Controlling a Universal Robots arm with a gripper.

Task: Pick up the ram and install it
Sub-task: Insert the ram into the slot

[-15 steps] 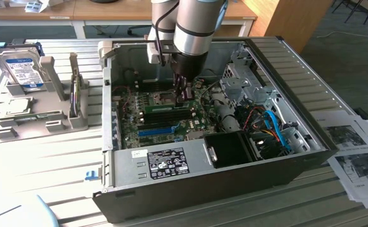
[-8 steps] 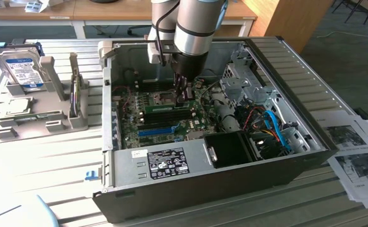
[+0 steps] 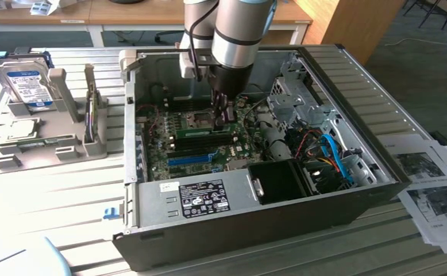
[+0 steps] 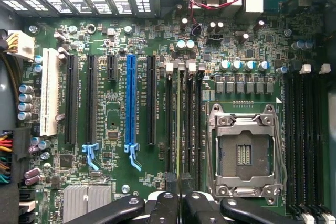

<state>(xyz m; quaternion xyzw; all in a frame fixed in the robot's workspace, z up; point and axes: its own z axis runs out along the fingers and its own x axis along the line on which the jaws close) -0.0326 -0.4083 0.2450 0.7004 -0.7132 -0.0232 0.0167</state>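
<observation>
robot arm (image 3: 235, 34) reaches down into an open pc case (image 3: 338, 195) lying on a slatted surface (image 3: 62, 190). its jaws are pinched almost shut on the ram (image 4: 179, 124), held edge-on & in line w/ a black memory slot, btwn the blue slot (image 4: 131, 103) & the cpu socket (image 4: 244, 153); can't tell if it's seated. a hard drive (image 3: 26, 86) stands in a grey rack (image 3: 55, 150) at the exterior view's left, well apart from the case.
</observation>
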